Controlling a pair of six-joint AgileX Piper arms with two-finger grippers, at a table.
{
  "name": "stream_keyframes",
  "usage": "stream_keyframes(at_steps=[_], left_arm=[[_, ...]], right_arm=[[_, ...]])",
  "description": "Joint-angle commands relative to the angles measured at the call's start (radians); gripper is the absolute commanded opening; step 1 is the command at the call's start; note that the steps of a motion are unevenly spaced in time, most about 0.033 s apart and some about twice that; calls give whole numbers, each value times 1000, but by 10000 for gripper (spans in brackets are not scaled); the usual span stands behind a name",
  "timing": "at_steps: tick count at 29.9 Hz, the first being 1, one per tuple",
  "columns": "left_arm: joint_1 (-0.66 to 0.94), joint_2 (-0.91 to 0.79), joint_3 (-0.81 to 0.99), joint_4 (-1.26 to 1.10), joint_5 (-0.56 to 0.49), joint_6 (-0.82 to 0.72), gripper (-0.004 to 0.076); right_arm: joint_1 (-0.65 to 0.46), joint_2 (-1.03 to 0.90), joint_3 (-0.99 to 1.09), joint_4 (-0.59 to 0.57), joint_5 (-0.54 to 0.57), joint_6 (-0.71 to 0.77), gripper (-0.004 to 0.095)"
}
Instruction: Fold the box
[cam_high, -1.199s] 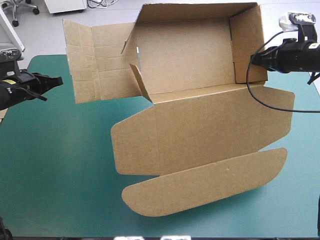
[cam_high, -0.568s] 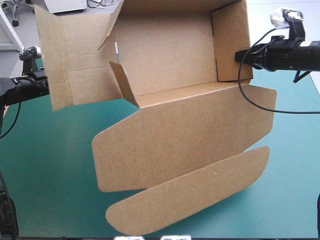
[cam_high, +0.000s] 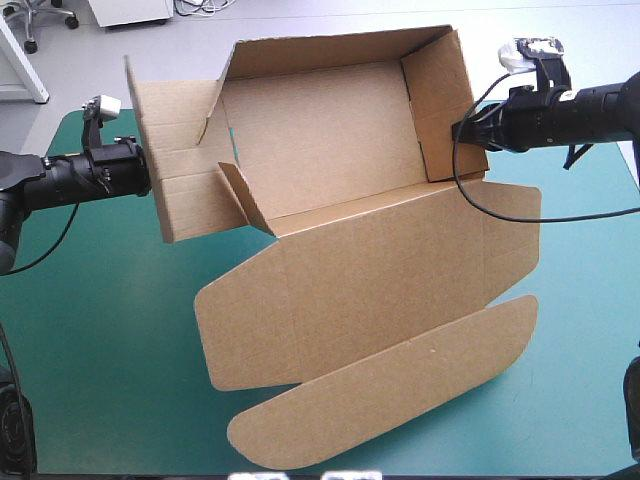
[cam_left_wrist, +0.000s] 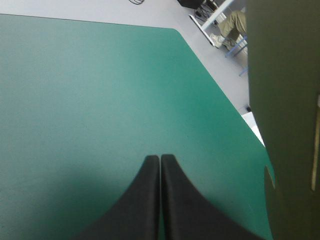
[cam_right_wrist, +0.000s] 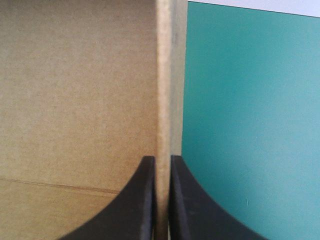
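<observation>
Teal-green cover (cam_high: 90, 340) is seen beneath the brown box (cam_high: 380, 270), which is held raised over the table's middle, its tray open, its lid and rounded flap spread toward the near edge. Its right wall is pinched by the right gripper (cam_right_wrist: 162, 160). The left gripper (cam_left_wrist: 160, 159) is closed on nothing, just beside the left panel, nearer it than before; the panel is turned narrower.

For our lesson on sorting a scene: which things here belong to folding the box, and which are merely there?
Part of the job: the box, walls partly raised; right gripper, shut on its side wall; left gripper, shut, beside a flap.
Merely there: the teal-green cover underneath.
</observation>
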Motion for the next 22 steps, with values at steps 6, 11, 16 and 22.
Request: stream_keyframes(at_steps=[6,11,16,22], left_arm=[[-24,-64,-26,-117,13,8,-10],[-33,-74,-26,-123,-3,-13,-10],[-56,-74,-26,-107,-16,-26,-9],[-57,-74,-26,-120,-17,-23,-1]], right_arm=[[-1,-4,-31,41,-83,20,-17],[-1,17,-31,30,-93,29,-16],[-1,28,-31,25,-95,31,-17],[-1,34,-31,25,-95,31,-16]])
